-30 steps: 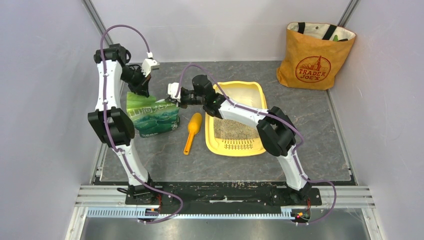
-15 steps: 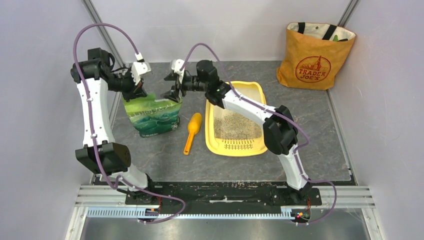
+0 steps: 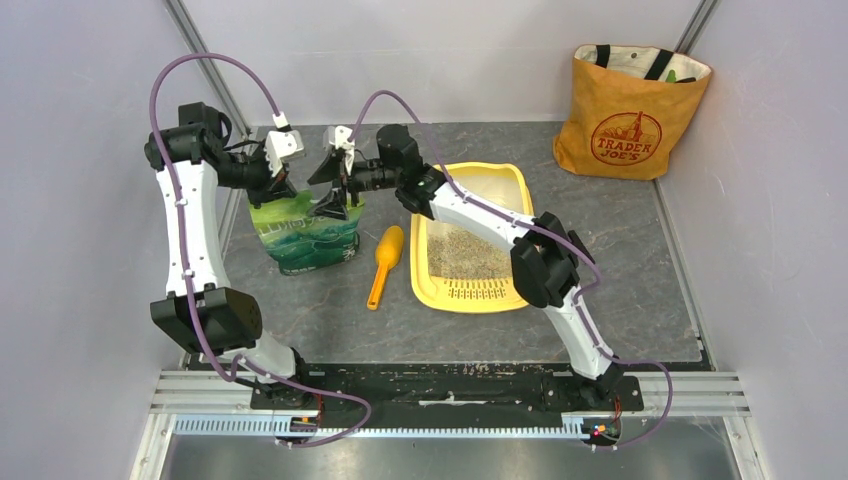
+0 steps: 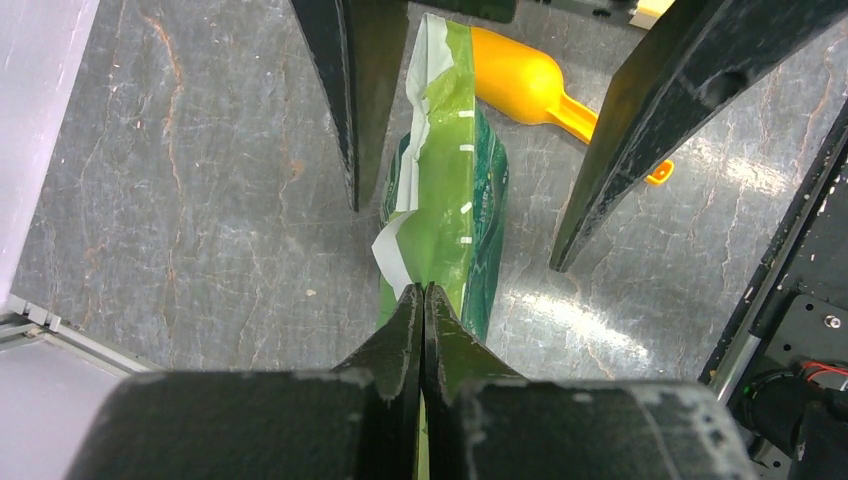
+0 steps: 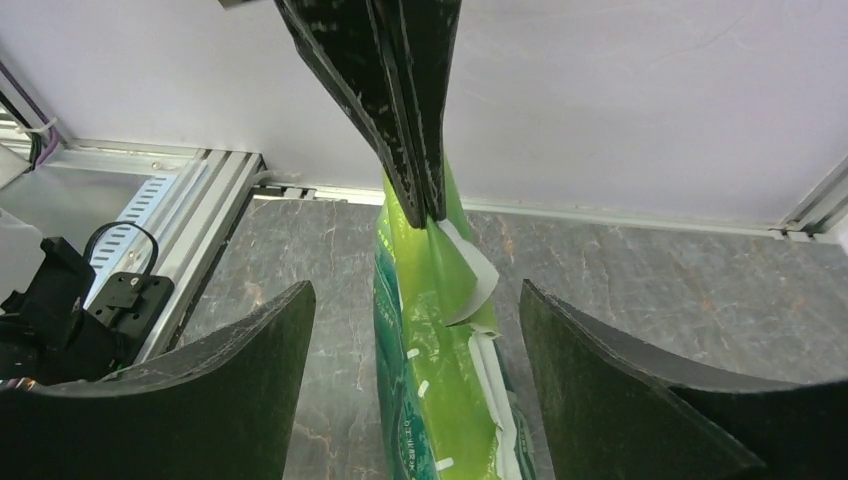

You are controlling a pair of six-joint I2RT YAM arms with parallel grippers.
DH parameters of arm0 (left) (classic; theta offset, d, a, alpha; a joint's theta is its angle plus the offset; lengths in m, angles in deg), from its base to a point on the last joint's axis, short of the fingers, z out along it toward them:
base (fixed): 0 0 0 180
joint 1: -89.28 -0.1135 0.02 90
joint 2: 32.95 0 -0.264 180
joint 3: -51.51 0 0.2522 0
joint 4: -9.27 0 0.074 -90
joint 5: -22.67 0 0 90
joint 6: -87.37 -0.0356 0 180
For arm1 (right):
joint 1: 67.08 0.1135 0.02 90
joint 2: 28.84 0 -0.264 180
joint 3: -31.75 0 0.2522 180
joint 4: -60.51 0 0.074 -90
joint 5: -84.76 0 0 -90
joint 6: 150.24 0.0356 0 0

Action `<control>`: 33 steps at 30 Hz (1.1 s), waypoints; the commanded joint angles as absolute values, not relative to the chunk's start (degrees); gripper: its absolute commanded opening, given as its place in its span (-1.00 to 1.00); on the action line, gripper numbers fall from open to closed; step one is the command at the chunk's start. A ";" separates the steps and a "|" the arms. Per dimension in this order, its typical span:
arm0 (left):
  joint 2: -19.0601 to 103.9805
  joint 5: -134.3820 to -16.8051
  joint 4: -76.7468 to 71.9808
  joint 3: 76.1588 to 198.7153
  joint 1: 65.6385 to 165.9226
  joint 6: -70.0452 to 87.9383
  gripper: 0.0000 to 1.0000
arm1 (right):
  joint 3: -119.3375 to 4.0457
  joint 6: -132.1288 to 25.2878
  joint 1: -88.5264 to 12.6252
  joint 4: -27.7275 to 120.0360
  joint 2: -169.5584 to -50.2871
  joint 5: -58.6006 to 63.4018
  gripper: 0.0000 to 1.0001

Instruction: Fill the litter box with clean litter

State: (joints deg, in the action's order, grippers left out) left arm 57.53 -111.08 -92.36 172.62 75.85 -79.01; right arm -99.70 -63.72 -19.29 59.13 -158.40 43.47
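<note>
The green litter bag (image 3: 303, 232) stands upright on the table, left of the yellow litter box (image 3: 470, 297). Grey-beige clean litter (image 3: 468, 255) covers the near part of the box floor. My left gripper (image 3: 276, 188) is shut on the bag's top edge at its left end; the wrist view shows the closed tips (image 4: 424, 290) pinching the green film (image 4: 445, 200). My right gripper (image 3: 331, 190) is open and straddles the top's right end. Its fingers flank the bag (image 5: 430, 400) without touching it, gripper (image 5: 415, 290).
An orange-yellow scoop (image 3: 385, 265) lies between bag and litter box. An orange tote bag (image 3: 630, 110) stands at the back right corner. Walls close in on the left, back and right, and a metal rail runs close to the left of the bag (image 5: 190, 240).
My right gripper has opened and let go of the bag's top, then shifted slightly left around it. The left arm rose, still holding the bag, which now stands more upright.
</note>
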 commanded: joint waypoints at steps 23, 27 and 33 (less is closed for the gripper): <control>59.61 -102.68 -92.62 177.13 76.06 -82.05 0.48 | -101.27 -69.29 -16.89 62.54 -158.99 38.63 -1.00; 60.80 -101.71 -92.00 176.35 77.13 -83.89 0.49 | -100.27 -69.60 -16.72 63.27 -158.15 38.88 -1.00; 62.20 -99.94 -92.00 174.21 80.18 -87.10 0.21 | -100.65 -69.63 -16.61 63.23 -157.66 38.46 -1.00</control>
State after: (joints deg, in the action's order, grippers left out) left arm 61.88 -101.53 -92.52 175.07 78.25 -82.55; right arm -100.40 -68.95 -17.76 59.98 -162.14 38.20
